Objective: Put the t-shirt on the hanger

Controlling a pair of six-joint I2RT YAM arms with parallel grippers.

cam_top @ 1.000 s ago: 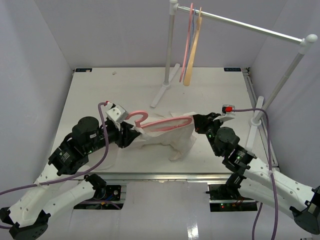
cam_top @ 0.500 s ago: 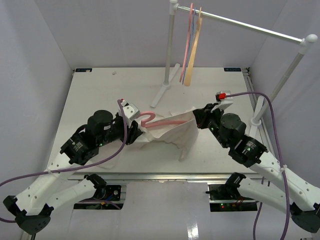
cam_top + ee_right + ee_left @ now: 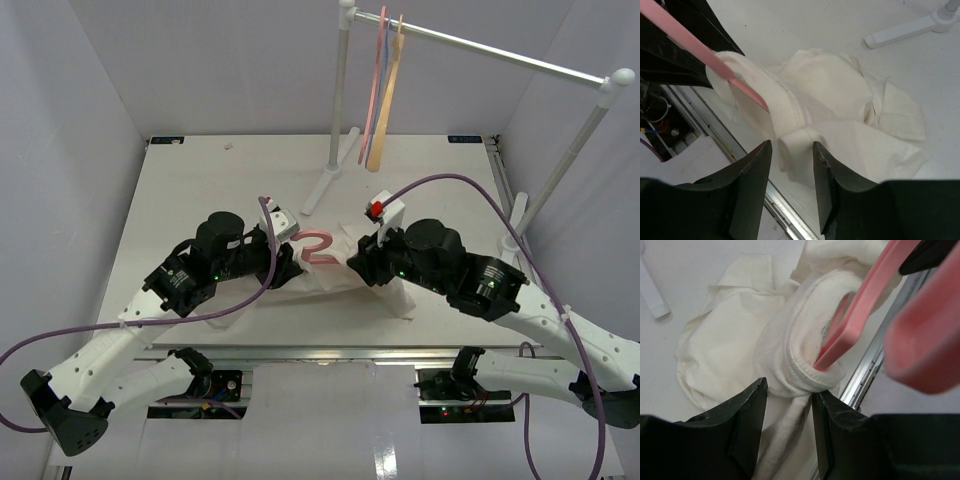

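Note:
The cream t-shirt (image 3: 325,282) lies bunched near the table's front edge, between my two arms. The pink hanger (image 3: 318,247) stands in it with its hook and part of an arm showing above the cloth. In the left wrist view a hanger (image 3: 860,305) arm runs down into the ribbed collar of the t-shirt (image 3: 725,340). My left gripper (image 3: 789,397) (image 3: 288,268) is closed on a twisted strand of cloth just below that collar. My right gripper (image 3: 791,152) (image 3: 358,268) hangs open over a rolled fold of the t-shirt (image 3: 840,100), with its jaws clear of the cloth. The hanger (image 3: 700,45) crosses that view's upper left.
A white clothes rack stands at the back, its foot (image 3: 325,185) close behind the shirt. A second pink hanger and a tan one (image 3: 380,90) hang from its rail. The rack's other post stands at the right (image 3: 515,235). The table's metal front edge (image 3: 790,220) lies just below the shirt.
Both arms have closed in toward the middle, bunching the shirt. The hanger has turned, leaving only its hook and part of an arm showing. My right gripper has let go of the shirt and opened.

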